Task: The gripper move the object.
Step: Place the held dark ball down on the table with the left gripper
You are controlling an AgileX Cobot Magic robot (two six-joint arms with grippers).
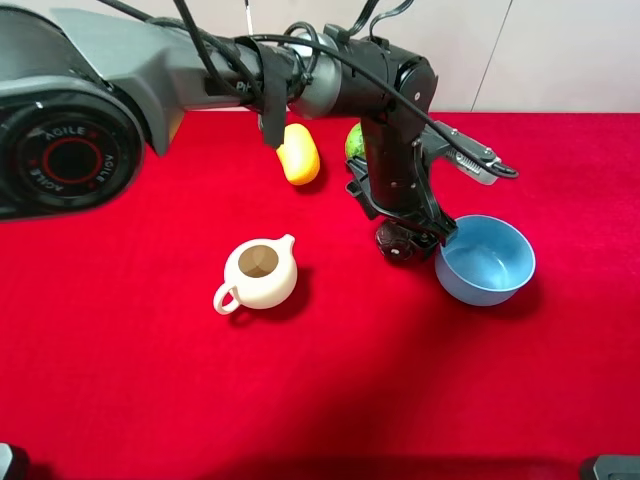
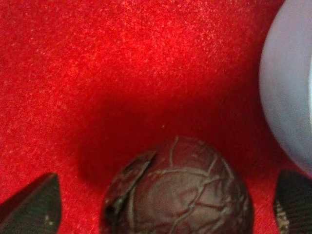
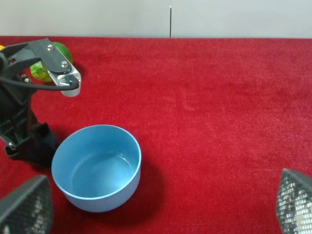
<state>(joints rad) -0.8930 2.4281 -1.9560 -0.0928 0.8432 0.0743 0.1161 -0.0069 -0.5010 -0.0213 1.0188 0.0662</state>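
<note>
Evidently poised for a grasp, the left end effector (image 2: 165, 214) is spread wide and straddles the dark, rough-skinned fruit (image 2: 185, 180), which sits unpinched on the red bench (image 1: 150, 380) just beside the blue bowl (image 1: 480, 292), perhaps its destination.

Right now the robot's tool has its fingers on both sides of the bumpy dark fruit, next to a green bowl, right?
Nearly. The bowl is blue, not green; the exterior high view shows it. The rest holds: the left tool has its fingers on both sides of the bumpy dark fruit, next to that bowl.
</note>
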